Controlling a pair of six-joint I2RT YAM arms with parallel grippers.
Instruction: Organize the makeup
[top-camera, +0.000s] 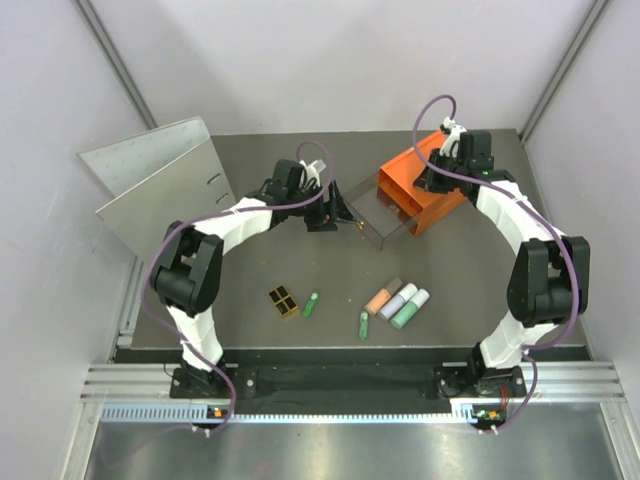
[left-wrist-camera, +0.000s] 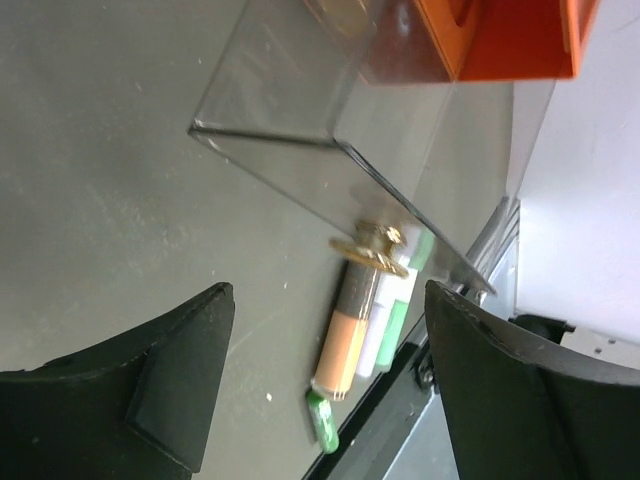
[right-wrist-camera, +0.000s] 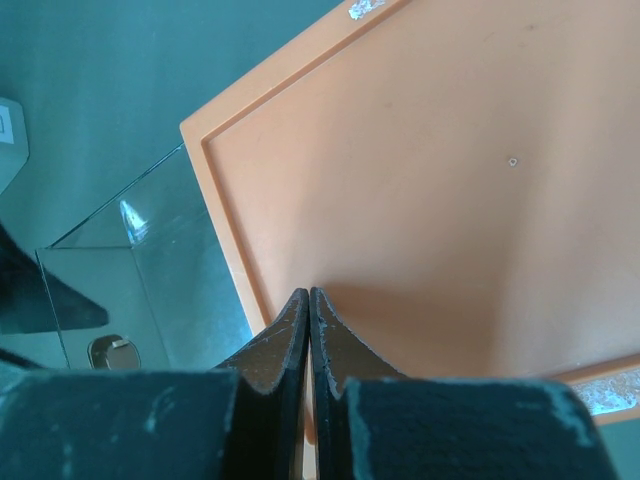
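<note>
The makeup lies near the table's front: a black-and-gold palette (top-camera: 284, 301), two green sticks (top-camera: 311, 305) (top-camera: 364, 325), and orange (top-camera: 383, 297), lavender-white (top-camera: 398, 300) and mint (top-camera: 410, 309) tubes side by side. My left gripper (top-camera: 334, 214) is open and empty at the front of the clear drawer (top-camera: 375, 215). In the left wrist view the left gripper (left-wrist-camera: 328, 295) faces the drawer's gold knob (left-wrist-camera: 368, 250), with the orange tube (left-wrist-camera: 345, 345) and a green stick (left-wrist-camera: 322, 420) beyond. My right gripper (right-wrist-camera: 309, 292) is shut and rests on top of the orange drawer box (right-wrist-camera: 420, 180).
The orange drawer box (top-camera: 425, 190) stands at the back right with its clear drawer pulled out toward the left. A large grey ring binder (top-camera: 160, 180) stands open at the back left. White walls close in the table on three sides.
</note>
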